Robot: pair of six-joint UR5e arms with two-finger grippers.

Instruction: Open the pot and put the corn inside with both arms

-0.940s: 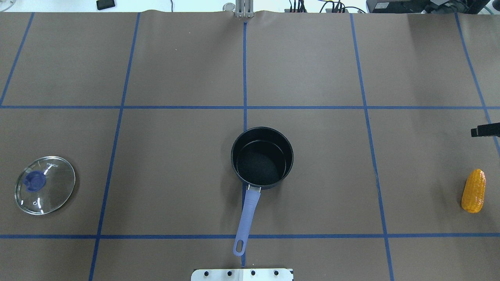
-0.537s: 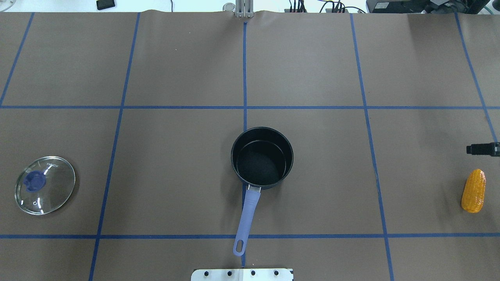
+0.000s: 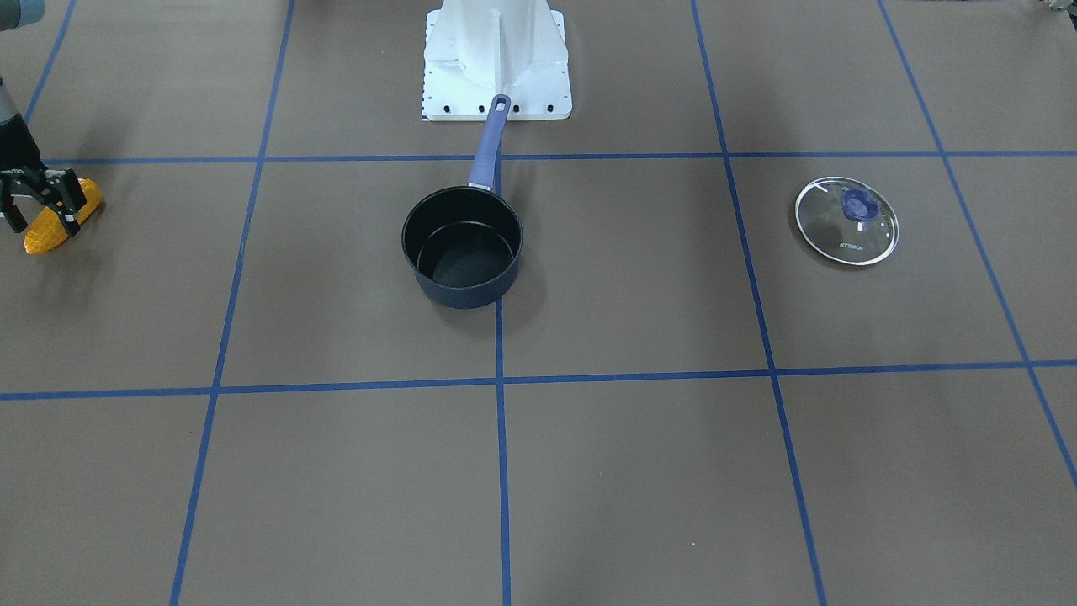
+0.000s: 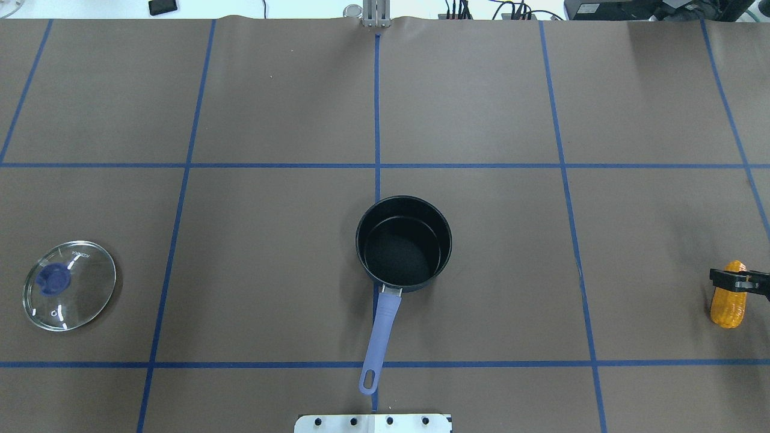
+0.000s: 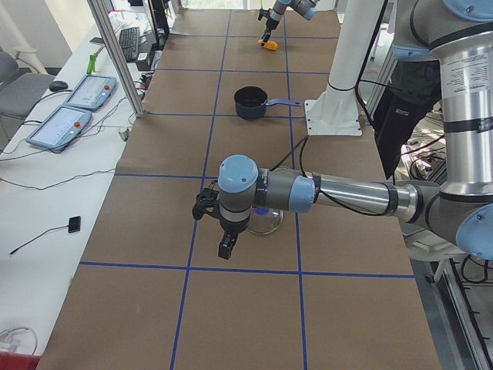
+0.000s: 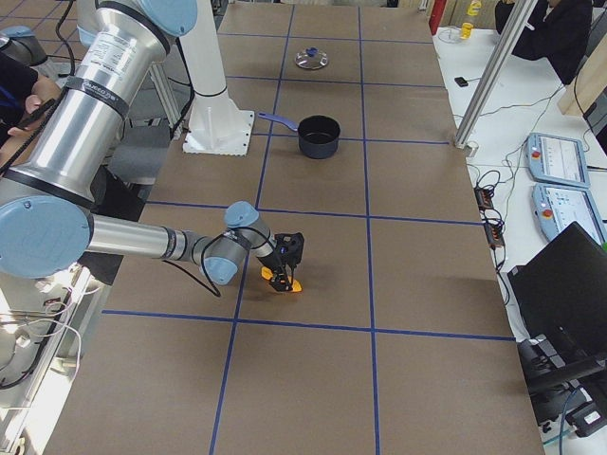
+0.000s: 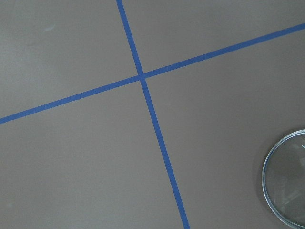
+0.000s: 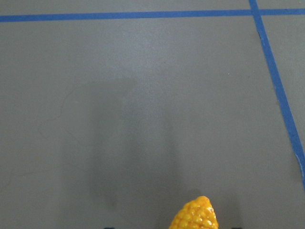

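Table (image 3: 639, 471): front cam shows end effector (image 3: 40, 219) straddling corn (image 3: 42, 240).

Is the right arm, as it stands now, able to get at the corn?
Probably yes. The right pincer is open and right over the corn, with nothing between them. The pot stands far off and is not in the way.

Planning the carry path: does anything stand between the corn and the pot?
Nothing visible does. Only bare taped table separates the corn from the open pot; the lid lies on the pot's far side.
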